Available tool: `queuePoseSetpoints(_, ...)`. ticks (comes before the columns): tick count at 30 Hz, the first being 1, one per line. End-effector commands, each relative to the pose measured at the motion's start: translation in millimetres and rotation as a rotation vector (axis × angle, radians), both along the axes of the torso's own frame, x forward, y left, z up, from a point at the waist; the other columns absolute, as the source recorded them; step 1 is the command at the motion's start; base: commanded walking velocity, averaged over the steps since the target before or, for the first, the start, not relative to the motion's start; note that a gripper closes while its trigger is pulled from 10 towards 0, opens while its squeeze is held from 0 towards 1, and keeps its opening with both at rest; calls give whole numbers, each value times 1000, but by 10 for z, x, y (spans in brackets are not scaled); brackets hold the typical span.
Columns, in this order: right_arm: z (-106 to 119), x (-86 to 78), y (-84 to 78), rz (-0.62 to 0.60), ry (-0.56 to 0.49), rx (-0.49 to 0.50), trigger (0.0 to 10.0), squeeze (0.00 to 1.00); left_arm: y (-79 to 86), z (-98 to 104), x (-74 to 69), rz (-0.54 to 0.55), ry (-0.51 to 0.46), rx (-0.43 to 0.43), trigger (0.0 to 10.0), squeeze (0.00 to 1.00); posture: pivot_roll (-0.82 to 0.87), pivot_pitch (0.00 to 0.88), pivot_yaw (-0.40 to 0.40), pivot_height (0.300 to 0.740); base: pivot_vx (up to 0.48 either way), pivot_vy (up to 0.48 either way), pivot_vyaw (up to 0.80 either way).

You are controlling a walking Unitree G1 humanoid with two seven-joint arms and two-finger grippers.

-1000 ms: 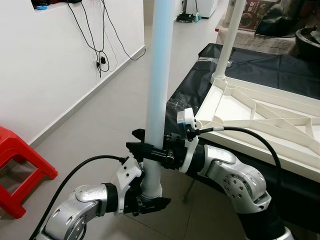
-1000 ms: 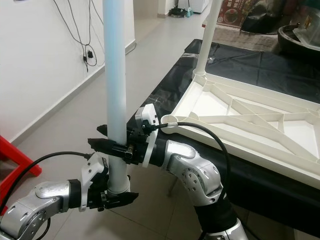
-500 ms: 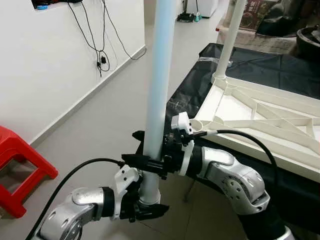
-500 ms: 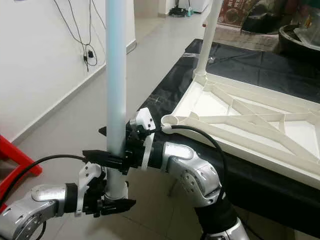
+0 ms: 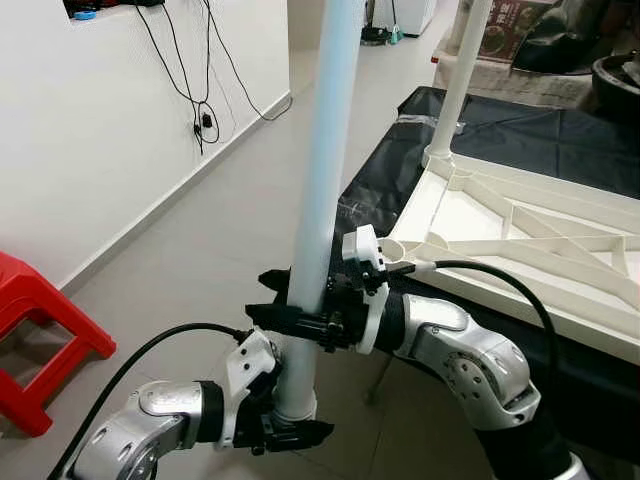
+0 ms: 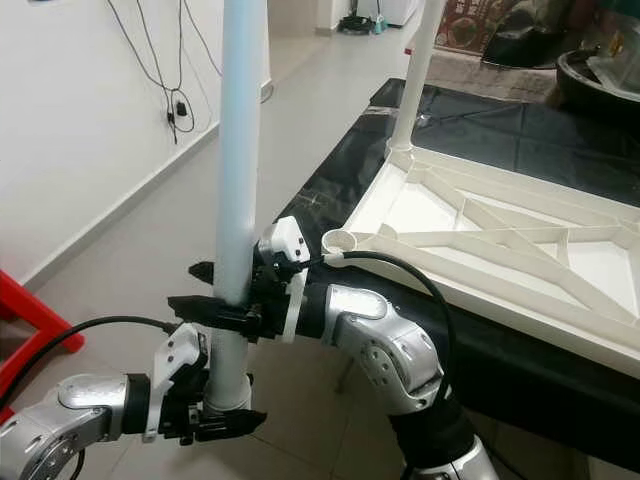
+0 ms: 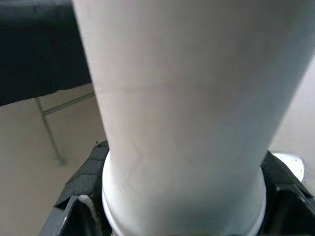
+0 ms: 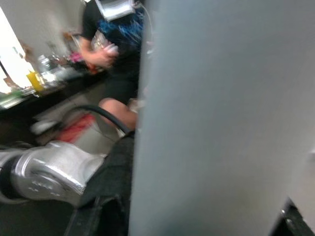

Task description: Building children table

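I hold a long pale blue-white table leg (image 5: 322, 190) nearly upright, leaning slightly right at the top. My left gripper (image 5: 290, 432) is shut on its flared lower end, and my right gripper (image 5: 292, 318) is shut on the shaft a little higher. The leg (image 7: 182, 113) looms large in the left wrist view and the leg (image 8: 221, 123) does so in the right wrist view. The white tabletop (image 5: 520, 240) lies upside down on a black cloth, to my right. One white leg (image 5: 457, 80) stands in its far-left corner. An empty round socket (image 6: 340, 240) sits at the near-left corner.
A red plastic stool (image 5: 40, 330) stands on the tiled floor at the left. Black cables (image 5: 200, 100) hang down the white wall. A person (image 8: 110, 54) sits behind me in the right wrist view. The black-clothed table's thin metal leg (image 5: 378, 380) stands below my right arm.
Both grippers have shifted slightly down and left with the leg, and its top now leans a little more to the right.
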State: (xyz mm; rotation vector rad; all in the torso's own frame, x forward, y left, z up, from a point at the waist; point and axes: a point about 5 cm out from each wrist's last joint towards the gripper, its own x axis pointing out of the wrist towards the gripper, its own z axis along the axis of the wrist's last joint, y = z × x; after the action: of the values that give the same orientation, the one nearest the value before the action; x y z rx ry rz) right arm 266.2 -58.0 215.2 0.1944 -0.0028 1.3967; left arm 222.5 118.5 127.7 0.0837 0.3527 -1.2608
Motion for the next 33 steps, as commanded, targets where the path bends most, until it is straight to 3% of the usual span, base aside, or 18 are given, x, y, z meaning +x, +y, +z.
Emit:
queuePoseSetpoints(1,5,-29,11,7,-13,-7,0,0,-15,-20,-51,-39,15,4,10000,0,97,111,-10,740,0,0,0)
queuePoseSetpoints(10,-1,-35,15,6,-4,1,0,0,8,-37,-34,-20,44,24,10000,0,98,111,-11,740,0,0,0)
queuePoseSetpoints(11,0,-31,14,4,-5,1,0,0,9,-39,-37,-24,48,23,10000,263,98,111,-11,740,0,0,0)
queuePoseSetpoints(13,0,-28,13,2,-7,1,0,0,10,-40,-41,-27,51,22,10000,263,98,111,-11,740,0,0,0)
queuePoseSetpoints(14,2,-24,13,1,-5,3,0,0,9,-36,-34,-18,56,9,10000,1000,98,108,-10,740,0,0,0)
queuePoseSetpoints(23,16,-8,3,-8,-5,13,0,0,9,-44,-58,-30,48,17,10000,1000,97,99,-8,740,0,0,0)
queuePoseSetpoints(24,28,6,-9,-16,-7,17,0,0,16,-56,-72,-32,46,26,10000,0,97,97,-8,740,0,0,0)
queuePoseSetpoints(27,36,16,-17,-21,-9,20,0,0,21,-63,-80,-31,45,32,10000,0,97,97,-8,740,0,0,0)
queuePoseSetpoints(33,188,241,-197,-133,-51,51,0,0,121,-177,-140,19,61,74,10000,0,101,75,-9,740,0,0,0)
